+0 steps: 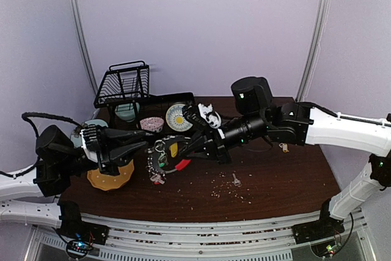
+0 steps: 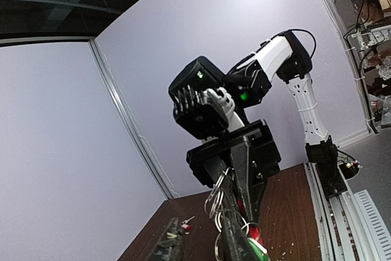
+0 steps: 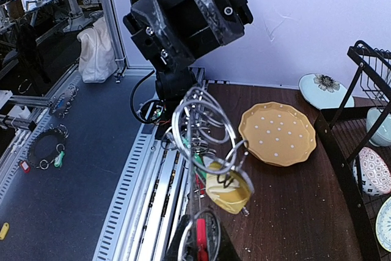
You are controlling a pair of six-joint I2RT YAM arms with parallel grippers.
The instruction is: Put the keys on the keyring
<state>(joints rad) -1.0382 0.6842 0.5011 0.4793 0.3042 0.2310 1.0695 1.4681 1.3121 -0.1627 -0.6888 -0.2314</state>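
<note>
The keyring (image 1: 160, 154) hangs in the air between my two grippers as a bunch of silver rings (image 3: 204, 120), with a red clip (image 1: 182, 164) at its low end. A yellow-tagged key (image 3: 229, 187) and a green-tagged one (image 3: 189, 149) dangle from it. My left gripper (image 1: 153, 143) (image 2: 201, 224) has its jaws slightly apart and holds nothing. The right gripper (image 1: 181, 147) (image 3: 198, 244) is shut on the red piece of the bunch. A loose silver key (image 1: 236, 180) lies on the table, and a red-tagged key (image 2: 183, 225) lies farther off.
A yellow dotted plate (image 1: 110, 178) (image 3: 278, 132) lies under the left arm. A black wire dish rack (image 1: 125, 87) with plates and bowls stands at the back left. Crumbs (image 1: 226, 191) are scattered near the loose key. Another small key (image 1: 284, 147) lies under the right arm.
</note>
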